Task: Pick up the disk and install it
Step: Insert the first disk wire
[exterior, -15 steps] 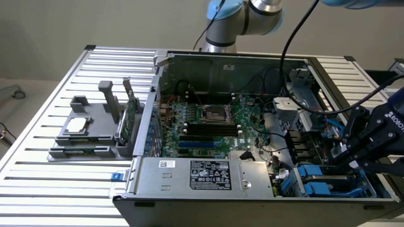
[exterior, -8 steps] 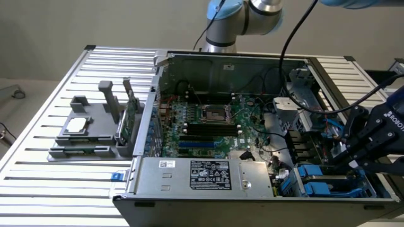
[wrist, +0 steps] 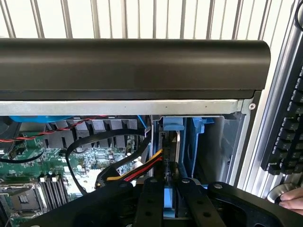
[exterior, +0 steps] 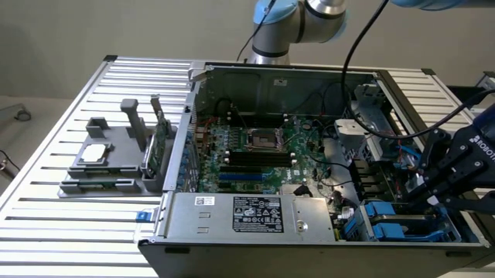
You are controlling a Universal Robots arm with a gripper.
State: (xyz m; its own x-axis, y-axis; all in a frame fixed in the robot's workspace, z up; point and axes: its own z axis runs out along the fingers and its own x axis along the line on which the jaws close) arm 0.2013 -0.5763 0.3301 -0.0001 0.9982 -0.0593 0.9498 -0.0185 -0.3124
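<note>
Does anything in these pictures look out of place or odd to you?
A person's fingertips rest by the black keyboard, close beside the open grey computer case where the black end effector works. Red, yellow and black cables also hang loose right next to the blue-framed silver disk it grips.

Your gripper (wrist: 169, 183) is black; the disk (wrist: 173, 124) it grips has a blue carrier. The motherboard (exterior: 259, 153) is green with black slots; the power supply (exterior: 247, 217) silver, its label black with white print. The table (exterior: 69, 226) is silver, ribbed in slats; the fixture (exterior: 108, 165) on it is grey.
</note>
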